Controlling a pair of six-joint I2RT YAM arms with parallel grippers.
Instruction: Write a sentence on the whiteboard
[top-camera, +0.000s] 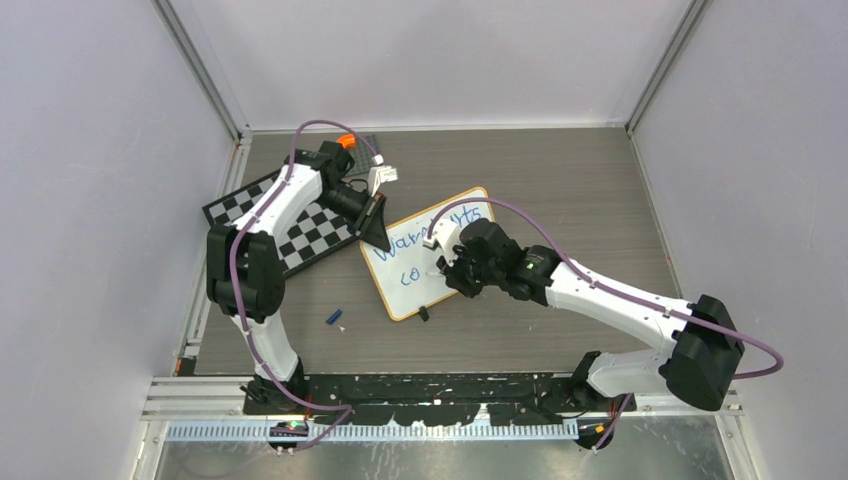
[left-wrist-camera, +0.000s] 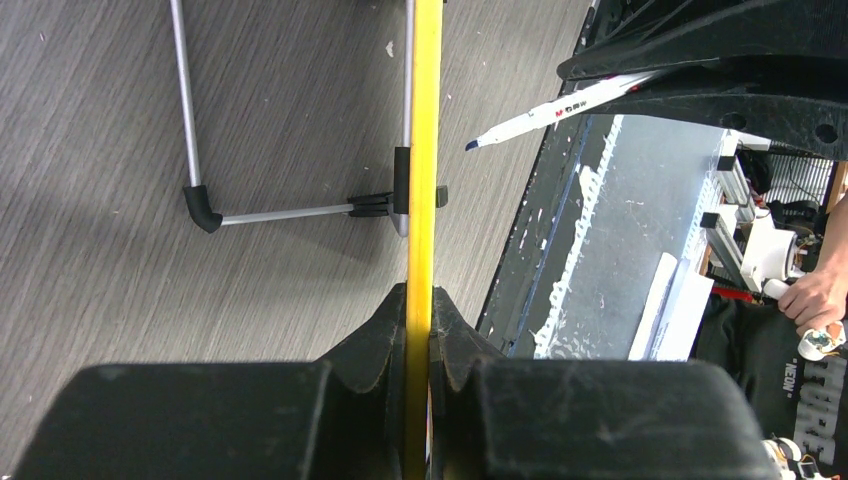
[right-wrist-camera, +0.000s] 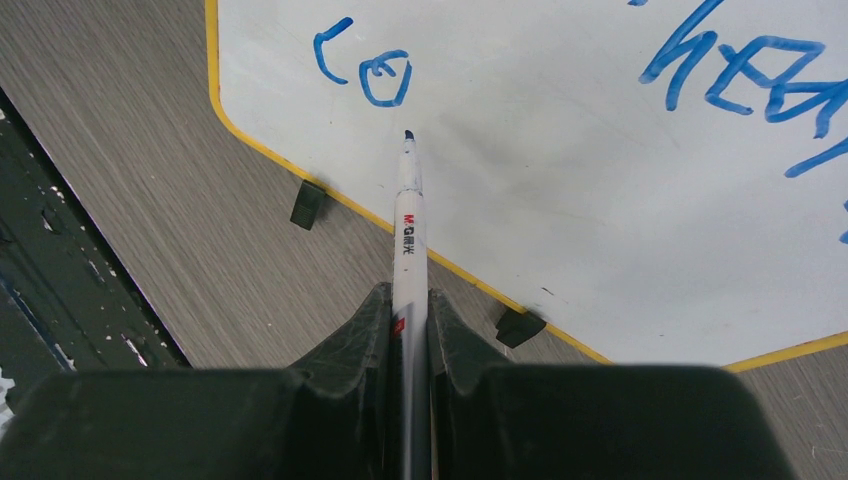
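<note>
The whiteboard (top-camera: 410, 298) lies tilted at mid-table, white with a yellow rim (right-wrist-camera: 260, 148). My left gripper (top-camera: 376, 236) is shut on its far-left edge; the left wrist view shows the rim (left-wrist-camera: 425, 150) edge-on between the jaws of this gripper (left-wrist-camera: 420, 297). My right gripper (right-wrist-camera: 408, 297) is shut on a white marker (right-wrist-camera: 408, 230). The marker's blue tip sits just right of the "o" of the sentence (right-wrist-camera: 365, 70), which reads "co" under a first blue line (top-camera: 428, 238). I cannot tell whether the tip touches. The right gripper (top-camera: 447, 266) hovers over the board's middle.
A black-and-white checkered board (top-camera: 300, 236) lies left of the whiteboard, under the left arm. A small blue cap (top-camera: 335, 317) rests on the table near the front. A wire stand (left-wrist-camera: 280, 213) shows behind the whiteboard. A person's hand (left-wrist-camera: 815, 295) is beyond the table edge.
</note>
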